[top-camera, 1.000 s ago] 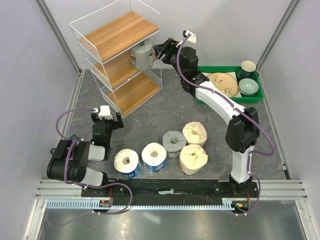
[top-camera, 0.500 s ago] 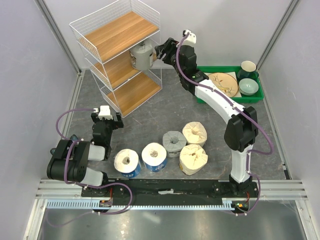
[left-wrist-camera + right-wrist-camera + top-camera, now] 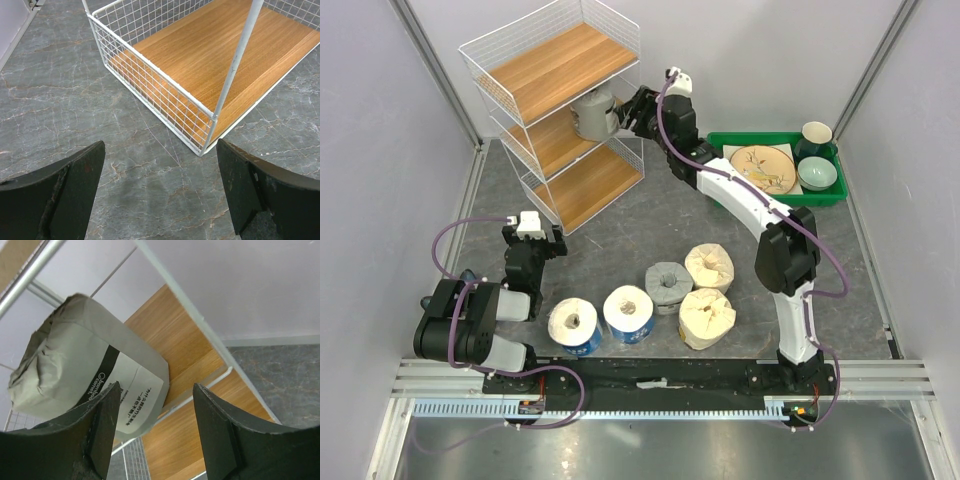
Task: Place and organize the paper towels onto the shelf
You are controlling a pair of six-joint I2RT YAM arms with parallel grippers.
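The left end effector (image 3: 532, 240) (image 3: 160, 150) sits low over the bench (image 3: 650, 215), jaws spread wide, gripping nothing. Ahead of it stands the shelf (image 3: 555, 70) (image 3: 210, 55). A grey-wrapped roll (image 3: 592, 112) (image 3: 85, 365) is in the middle tier at the shelf's right end. The right end effector (image 3: 623, 112) (image 3: 155, 405) is just beside this roll with jaws parted; contact cannot be confirmed. Near the arm bases, core-up on the bench: first blue-wrapped roll (image 3: 572, 322), second blue-wrapped roll (image 3: 630, 312), second grey-wrapped roll (image 3: 668, 282), rear cream roll (image 3: 710, 265), front cream roll (image 3: 706, 317).
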